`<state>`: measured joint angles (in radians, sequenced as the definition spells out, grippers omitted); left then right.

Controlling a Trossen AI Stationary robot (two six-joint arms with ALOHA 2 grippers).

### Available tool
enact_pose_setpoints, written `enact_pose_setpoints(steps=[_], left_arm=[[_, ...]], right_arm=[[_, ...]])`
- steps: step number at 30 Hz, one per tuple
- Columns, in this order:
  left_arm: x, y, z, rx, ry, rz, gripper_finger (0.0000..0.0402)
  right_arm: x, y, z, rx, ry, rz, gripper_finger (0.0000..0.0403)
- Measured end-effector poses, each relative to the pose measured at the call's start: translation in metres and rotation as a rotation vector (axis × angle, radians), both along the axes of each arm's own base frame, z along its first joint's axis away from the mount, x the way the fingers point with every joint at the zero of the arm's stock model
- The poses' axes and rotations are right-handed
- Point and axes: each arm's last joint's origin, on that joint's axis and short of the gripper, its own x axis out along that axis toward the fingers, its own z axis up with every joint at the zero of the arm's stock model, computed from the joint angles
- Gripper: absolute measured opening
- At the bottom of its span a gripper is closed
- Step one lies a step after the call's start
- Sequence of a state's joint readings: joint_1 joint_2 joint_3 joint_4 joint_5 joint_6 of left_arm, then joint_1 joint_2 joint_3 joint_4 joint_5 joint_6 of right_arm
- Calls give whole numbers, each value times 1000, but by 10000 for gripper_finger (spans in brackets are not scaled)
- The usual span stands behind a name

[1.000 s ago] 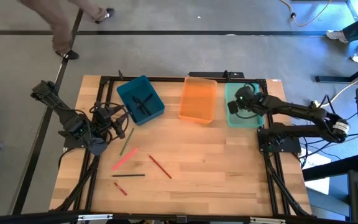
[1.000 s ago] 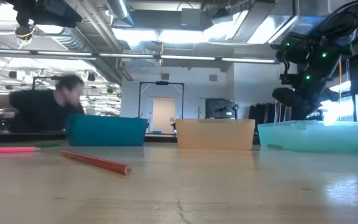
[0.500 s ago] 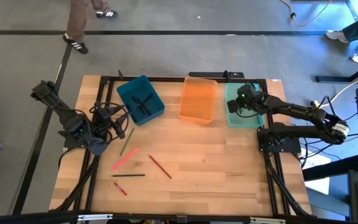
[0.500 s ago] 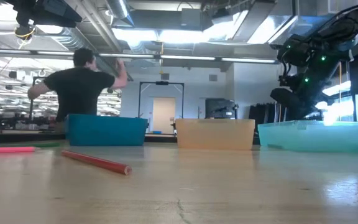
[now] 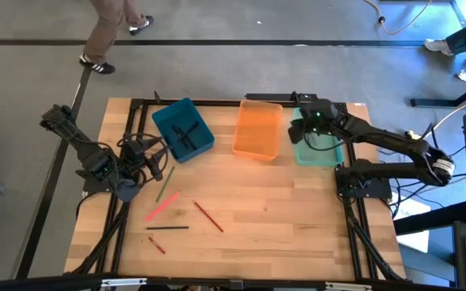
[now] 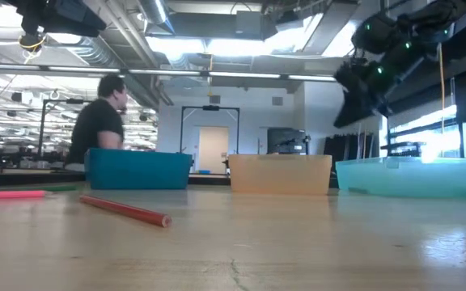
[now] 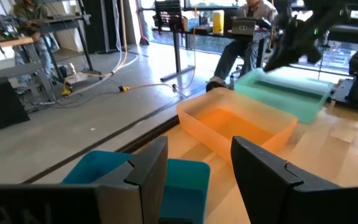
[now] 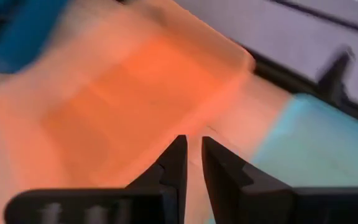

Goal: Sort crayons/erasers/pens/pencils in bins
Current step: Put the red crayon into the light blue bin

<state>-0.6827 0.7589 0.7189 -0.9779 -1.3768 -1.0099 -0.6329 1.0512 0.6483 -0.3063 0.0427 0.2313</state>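
Right gripper (image 5: 308,123) high over the mint bin's (image 5: 324,153) corner, by the gap to the orange bin (image 5: 257,133); fingers pinched nearly together, a slim slit between, nothing seen in them. Left gripper (image 5: 147,153) parked at the table's (image 5: 298,226) left edge beside the teal bin (image 5: 159,120), fingers spread apart and empty. Dark sticks (image 5: 186,133) already in the teal bin; nothing discernible in the orange or mint one. Loose on the wood, well apart from the right arm: green stick (image 5: 166,185), pink stick (image 5: 162,207) just below it, red stick (image 5: 209,216) toward the middle, black stick (image 5: 168,229) and a short red stub (image 5: 158,245) nearest the front edge. Probably a fetch next, with five pieces left to sort. For a clean pick: open the fingers before descending, come straight down over one stick only, and turn the wrist so the fingers close across its width at mid-length. Best to start with the red stick, nearest the right arm and lying free of the others. Care around the green and pink pair, close enough for a finger to nudge the neighbour. Lift well above the bin walls before crossing, and release low inside the bin to prevent a bounce out.
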Motion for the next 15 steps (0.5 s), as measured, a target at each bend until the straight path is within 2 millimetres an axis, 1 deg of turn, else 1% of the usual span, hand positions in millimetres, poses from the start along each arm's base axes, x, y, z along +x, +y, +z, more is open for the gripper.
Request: enact_pose_setpoints(steps=[3, 8, 12, 15], left_arm=[[0, 0, 0, -8, 8, -7, 170], [0, 0, 0, 0, 12, -7, 170], [0, 0, -1, -13, 21, -16, 170], [0, -1, -1, -18, 23, -20, 170]], right_arm=[[12, 9, 13, -47, -40, 84, 54], [38, 31, 28, -167, -192, 248, 54], [60, 47, 30, -223, -272, 387, 54], [76, 56, 24, -242, -302, 471, 54]])
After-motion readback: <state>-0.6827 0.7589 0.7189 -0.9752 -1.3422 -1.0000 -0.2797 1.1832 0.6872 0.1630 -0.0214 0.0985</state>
